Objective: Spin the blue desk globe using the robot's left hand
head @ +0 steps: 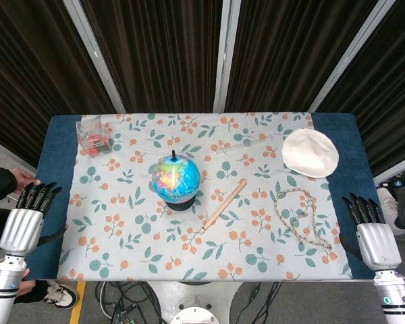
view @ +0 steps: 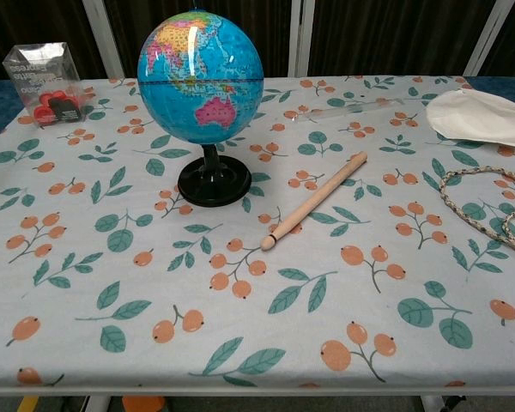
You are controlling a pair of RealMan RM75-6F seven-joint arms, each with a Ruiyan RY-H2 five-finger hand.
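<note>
A blue desk globe (head: 175, 178) stands upright on a black round base near the middle of the table; the chest view shows the globe (view: 201, 75) at upper left of centre. My left hand (head: 28, 216) hangs at the table's left edge, fingers straight and apart, holding nothing, far from the globe. My right hand (head: 372, 228) waits at the right edge, fingers also extended and empty. Neither hand appears in the chest view.
A wooden stick (head: 224, 205) lies just right of the globe. A braided rope (head: 302, 214) and a white cloth cap (head: 310, 152) sit at the right. A clear box (head: 94, 136) with red items stands at the back left. A person's hand (head: 20, 179) shows at the left edge.
</note>
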